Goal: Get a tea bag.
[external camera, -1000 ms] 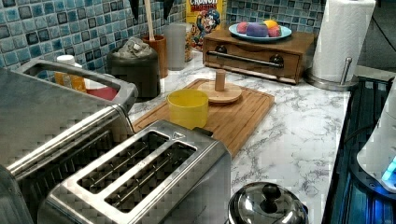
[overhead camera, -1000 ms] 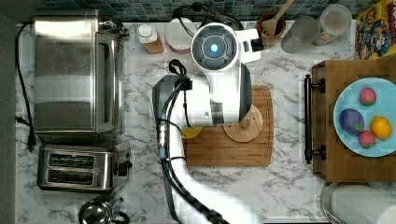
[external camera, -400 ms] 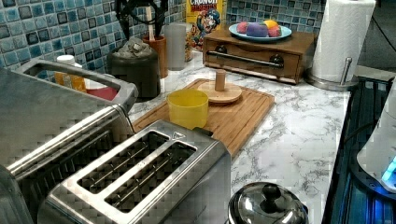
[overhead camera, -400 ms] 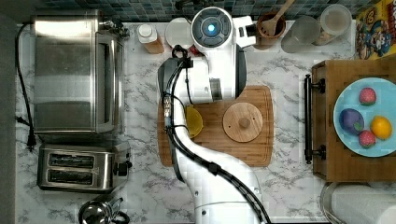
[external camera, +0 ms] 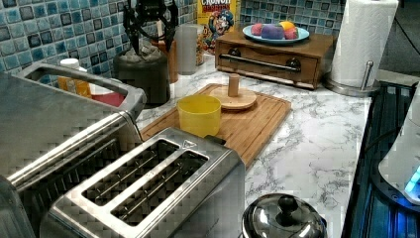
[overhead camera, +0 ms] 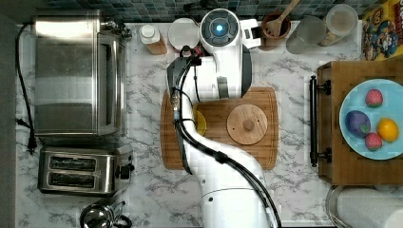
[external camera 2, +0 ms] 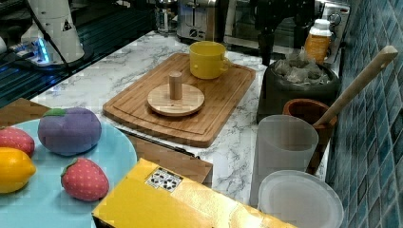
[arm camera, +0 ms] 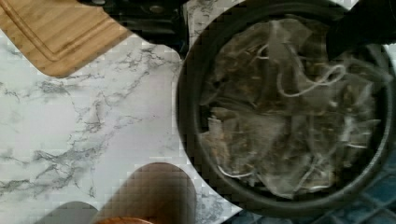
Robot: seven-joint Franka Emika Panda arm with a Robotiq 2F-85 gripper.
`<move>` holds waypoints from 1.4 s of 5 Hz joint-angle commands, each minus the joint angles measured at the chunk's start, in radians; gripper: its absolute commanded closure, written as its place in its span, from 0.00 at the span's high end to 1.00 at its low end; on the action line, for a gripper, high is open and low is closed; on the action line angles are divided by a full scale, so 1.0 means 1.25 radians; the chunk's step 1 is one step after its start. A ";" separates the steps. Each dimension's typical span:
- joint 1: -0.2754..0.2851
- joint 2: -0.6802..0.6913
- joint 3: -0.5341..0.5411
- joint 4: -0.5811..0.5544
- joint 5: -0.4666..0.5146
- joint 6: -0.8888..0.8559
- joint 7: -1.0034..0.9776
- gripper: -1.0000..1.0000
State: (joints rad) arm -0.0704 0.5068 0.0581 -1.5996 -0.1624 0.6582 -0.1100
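A dark round jar [external camera 2: 297, 90] stands uncovered at the back of the counter, filled with several pale grey-beige tea bags [external camera 2: 300, 69]. The wrist view looks straight down on the tea bags [arm camera: 289, 126], which lie in a heap with white strings. My gripper [external camera: 150, 37] hangs directly above the jar [external camera: 143, 77], open, with nothing between its fingers. In the right view the gripper [external camera 2: 283, 50] has one dark finger on each side above the jar's rim. The round wooden lid [overhead camera: 246, 124] lies on the cutting board [overhead camera: 266, 156].
A yellow cup [external camera: 199, 115] stands on the board near the jar. Beside the jar are a wooden spoon holder [external camera 2: 309, 114], a frosted cup [external camera 2: 285, 147] and an orange bottle [external camera 2: 317, 42]. A toaster oven [overhead camera: 71, 71] and a toaster [overhead camera: 78, 170] take up the top view's left.
The arm has come down and shifted a little toward the tiled wall. The gripper has come into the left view above the jar. The lid and cup have not moved.
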 commanded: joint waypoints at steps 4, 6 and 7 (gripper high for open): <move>0.003 0.022 0.009 0.221 0.024 -0.088 -0.027 0.00; -0.015 -0.028 0.027 0.172 0.034 -0.039 -0.017 0.00; -0.030 -0.107 0.033 0.121 0.062 0.019 -0.024 0.00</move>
State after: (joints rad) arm -0.0781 0.5293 0.0770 -1.4834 -0.1173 0.6519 -0.1110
